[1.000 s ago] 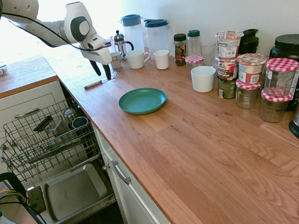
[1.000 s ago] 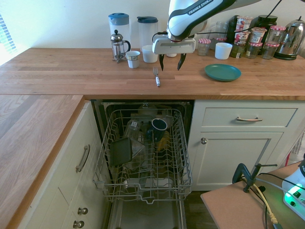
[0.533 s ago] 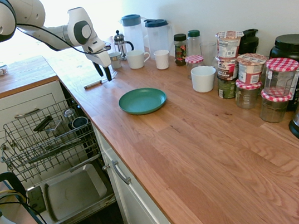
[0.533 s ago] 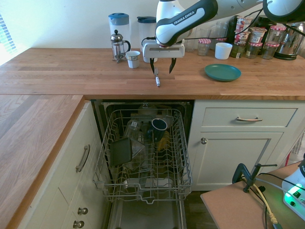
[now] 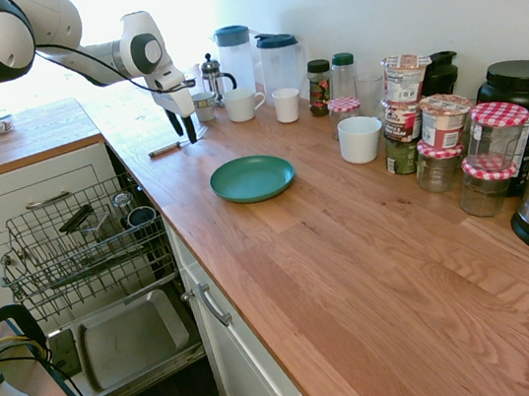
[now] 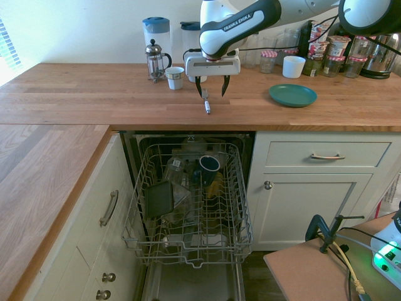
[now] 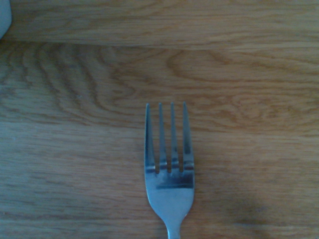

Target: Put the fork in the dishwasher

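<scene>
The silver fork [image 7: 168, 169] is lying on a warm brown surface [image 5: 351, 245] showing wavy wood grain. A teal plate [image 5: 252, 178] is sitting there too, and jars [image 5: 495, 139] are wearing red-and-white checked lids.

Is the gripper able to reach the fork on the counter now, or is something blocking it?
Probably yes: the open gripper hangs high above the fork, which lies alone on bare wood; the small cup stands well aside.

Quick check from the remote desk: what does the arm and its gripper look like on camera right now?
A white arm of rounded segments with dark grey joint bands and white FRANKA EMIKA lettering, a thin black cable along it. It carries a boxy white two-finger gripper with slim black fingers.
</scene>
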Controlling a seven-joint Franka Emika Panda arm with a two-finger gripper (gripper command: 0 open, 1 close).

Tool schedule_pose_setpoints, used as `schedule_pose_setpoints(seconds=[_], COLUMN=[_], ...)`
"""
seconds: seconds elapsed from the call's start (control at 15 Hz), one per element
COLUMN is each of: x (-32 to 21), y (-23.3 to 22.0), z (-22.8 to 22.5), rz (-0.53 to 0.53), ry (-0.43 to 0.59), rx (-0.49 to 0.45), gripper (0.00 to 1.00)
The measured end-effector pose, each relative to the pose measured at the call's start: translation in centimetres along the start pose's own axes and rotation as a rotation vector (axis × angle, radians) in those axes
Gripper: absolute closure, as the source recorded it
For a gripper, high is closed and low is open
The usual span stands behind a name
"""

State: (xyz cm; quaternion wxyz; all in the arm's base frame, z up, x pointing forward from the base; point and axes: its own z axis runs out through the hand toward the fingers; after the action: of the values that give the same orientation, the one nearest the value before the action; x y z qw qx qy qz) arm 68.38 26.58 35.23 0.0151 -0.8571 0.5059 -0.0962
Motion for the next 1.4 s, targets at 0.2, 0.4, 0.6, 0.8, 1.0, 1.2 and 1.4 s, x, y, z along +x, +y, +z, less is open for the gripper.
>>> schedule_pose_setpoints(seconds=[0.2, 0.4, 0.6, 0.8, 1.0, 1.2, 1.4], x=[-0.7, -1.2, -1.8, -2.0, -2.0, -2.0, -2.0], y=[-0.2, -0.5, -0.8, -0.9, -1.0, -1.1, -1.1], z=[0.5, 1.0, 1.1, 1.2, 1.2, 1.2, 1.2], rz=[-0.018, -0.031, -0.038, -0.038, -0.037, -0.037, -0.040], ry=[-0.013, -0.028, -0.037, -0.042, -0.048, -0.053, -0.055], rx=[-0.023, -0.036, -0.040, -0.040, -0.043, -0.044, -0.045], gripper=[0.00, 1.00, 1.00, 1.00, 1.00, 1.00, 1.00])
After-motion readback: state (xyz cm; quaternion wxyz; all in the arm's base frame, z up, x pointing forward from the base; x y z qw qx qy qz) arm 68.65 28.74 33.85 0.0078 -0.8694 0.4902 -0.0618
